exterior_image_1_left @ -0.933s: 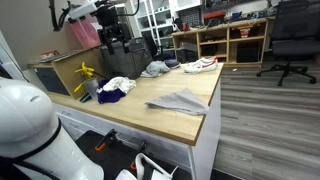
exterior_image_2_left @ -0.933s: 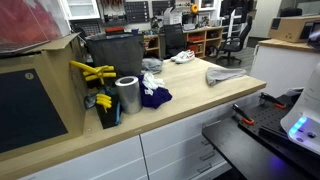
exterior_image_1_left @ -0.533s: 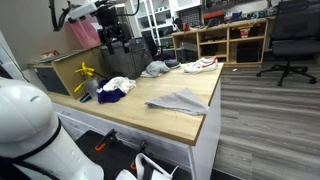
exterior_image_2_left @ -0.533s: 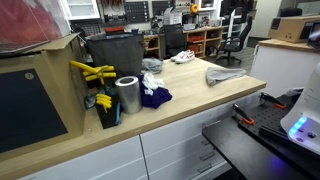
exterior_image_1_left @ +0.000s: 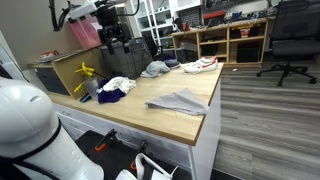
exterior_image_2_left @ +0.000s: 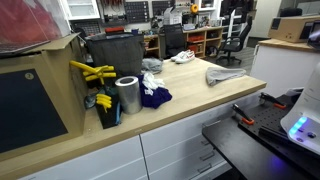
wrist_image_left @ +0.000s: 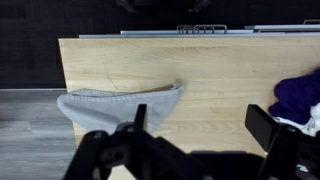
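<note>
My gripper [wrist_image_left: 200, 122] is open and empty, hanging high above the wooden table [wrist_image_left: 215, 70]. Its two dark fingers [wrist_image_left: 262, 125] frame bare wood in the wrist view. A flat grey cloth [wrist_image_left: 115, 103] lies left of the gap, near the table's edge, and a purple cloth [wrist_image_left: 298, 92] lies to the right. In an exterior view the arm and gripper [exterior_image_1_left: 116, 40] stand above the back of the table, well clear of the grey cloth [exterior_image_1_left: 178, 100] and the purple cloth [exterior_image_1_left: 110, 96]. The grey cloth [exterior_image_2_left: 224, 75] and purple cloth [exterior_image_2_left: 153, 97] also show from the other side.
A white-and-red shoe [exterior_image_1_left: 200, 65] and a grey bundle [exterior_image_1_left: 155, 69] lie at the table's far end. A metal cylinder [exterior_image_2_left: 127, 95], yellow tools [exterior_image_2_left: 92, 72] and a black bin [exterior_image_2_left: 115, 55] stand along the wall. An office chair [exterior_image_1_left: 290, 40] and shelves [exterior_image_1_left: 225, 40] stand beyond.
</note>
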`<state>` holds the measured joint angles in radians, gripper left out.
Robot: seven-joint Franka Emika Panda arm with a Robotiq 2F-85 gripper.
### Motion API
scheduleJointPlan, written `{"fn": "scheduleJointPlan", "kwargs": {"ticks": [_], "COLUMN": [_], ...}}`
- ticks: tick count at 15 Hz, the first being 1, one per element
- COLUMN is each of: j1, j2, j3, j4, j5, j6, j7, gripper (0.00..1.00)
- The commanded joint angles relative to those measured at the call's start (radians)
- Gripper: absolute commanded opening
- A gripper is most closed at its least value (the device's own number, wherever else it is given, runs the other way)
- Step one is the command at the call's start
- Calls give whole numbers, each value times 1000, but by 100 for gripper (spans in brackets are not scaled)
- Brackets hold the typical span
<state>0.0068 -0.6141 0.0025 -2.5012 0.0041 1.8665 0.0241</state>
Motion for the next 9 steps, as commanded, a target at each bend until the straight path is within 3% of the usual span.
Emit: {"fn": "scheduleJointPlan", "kwargs": {"ticks": [1, 9], "j1": [-3, -52], "j2": [0, 31], "j3": [2, -91], "j4": [2, 47], "j5": [1, -5], "j6": [-2, -13], "j7": [-1, -51], "gripper": [100, 100]}}
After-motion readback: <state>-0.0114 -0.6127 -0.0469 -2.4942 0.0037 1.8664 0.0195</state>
